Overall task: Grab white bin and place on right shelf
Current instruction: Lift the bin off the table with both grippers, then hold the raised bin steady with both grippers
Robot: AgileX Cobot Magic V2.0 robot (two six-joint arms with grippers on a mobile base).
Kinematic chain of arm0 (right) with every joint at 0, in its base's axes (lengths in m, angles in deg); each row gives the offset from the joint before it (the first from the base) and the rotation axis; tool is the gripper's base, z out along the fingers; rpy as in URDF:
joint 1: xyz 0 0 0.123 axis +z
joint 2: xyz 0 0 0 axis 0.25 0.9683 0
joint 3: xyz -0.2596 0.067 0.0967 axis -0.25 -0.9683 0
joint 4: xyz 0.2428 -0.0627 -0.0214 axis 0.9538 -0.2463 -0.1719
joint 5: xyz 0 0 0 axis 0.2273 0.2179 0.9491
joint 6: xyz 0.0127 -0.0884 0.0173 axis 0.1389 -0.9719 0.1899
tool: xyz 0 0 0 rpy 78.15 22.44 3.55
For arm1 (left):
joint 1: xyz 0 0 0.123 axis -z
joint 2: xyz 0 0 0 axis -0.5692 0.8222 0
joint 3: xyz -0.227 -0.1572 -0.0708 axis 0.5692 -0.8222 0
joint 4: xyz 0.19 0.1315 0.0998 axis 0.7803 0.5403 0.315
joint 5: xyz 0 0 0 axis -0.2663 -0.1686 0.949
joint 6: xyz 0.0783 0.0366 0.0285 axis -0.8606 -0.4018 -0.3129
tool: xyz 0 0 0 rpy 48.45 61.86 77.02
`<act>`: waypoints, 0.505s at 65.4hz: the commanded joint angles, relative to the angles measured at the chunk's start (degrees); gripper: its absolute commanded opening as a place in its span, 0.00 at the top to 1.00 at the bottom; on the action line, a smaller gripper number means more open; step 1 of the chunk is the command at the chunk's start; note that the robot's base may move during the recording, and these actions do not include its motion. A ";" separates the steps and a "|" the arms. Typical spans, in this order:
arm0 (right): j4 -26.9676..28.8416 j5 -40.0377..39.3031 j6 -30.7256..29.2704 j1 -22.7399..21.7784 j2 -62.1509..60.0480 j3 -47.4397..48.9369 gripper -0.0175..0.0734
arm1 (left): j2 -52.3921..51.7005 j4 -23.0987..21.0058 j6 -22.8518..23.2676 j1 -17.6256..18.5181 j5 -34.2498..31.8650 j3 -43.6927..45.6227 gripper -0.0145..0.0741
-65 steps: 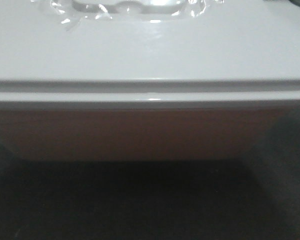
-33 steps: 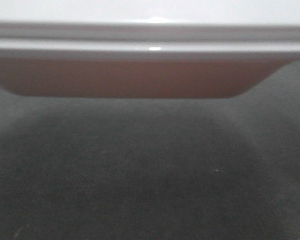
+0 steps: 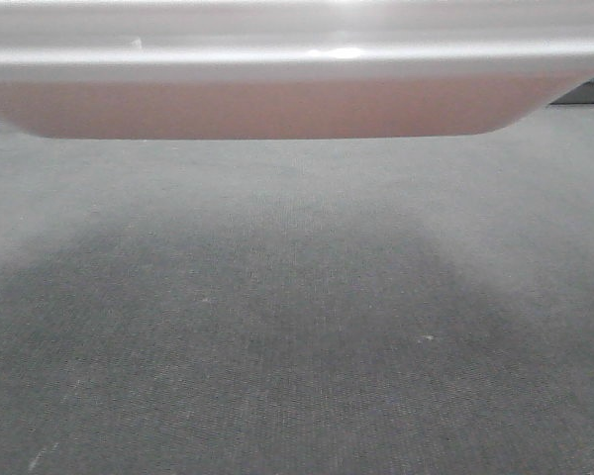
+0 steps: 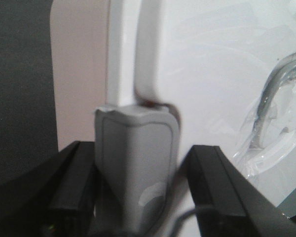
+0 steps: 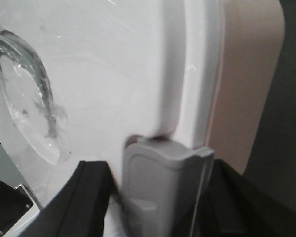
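The white bin [image 3: 277, 99] hangs across the top of the front view, only its pinkish lower wall and rim showing, clear of the floor. My left gripper [image 4: 138, 192] is shut on the bin's end: one black finger lies against the pinkish side wall and the other over the glossy lid [image 4: 212, 74], with a grey latch [image 4: 135, 148] between them. At the other end my right gripper [image 5: 163, 197] holds the bin [image 5: 113, 64] the same way around its grey latch [image 5: 163, 173]. The right shelf is out of view.
Dark grey carpeted floor [image 3: 297, 327] spreads below the bin, carrying its broad shadow. A dark strip [image 3: 589, 94] shows at the far right behind the bin. A grey metal part [image 5: 5, 197] sits at the lower left of the right wrist view.
The bin has risen in the front view: its lid and handle recess have left the frame, only the underside edge stays, and far more floor shows beneath it.
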 commanded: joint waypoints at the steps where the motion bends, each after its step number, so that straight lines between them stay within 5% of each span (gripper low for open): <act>1: 10.35 4.25 -1.29 0.55 -0.53 1.52 0.37 | -0.25 -10.37 -0.50 0.82 1.86 1.72 0.56; 33: 10.35 0.06 -1.29 0.55 -0.53 1.52 0.37 | -0.25 -10.48 -0.50 0.82 1.86 1.72 0.56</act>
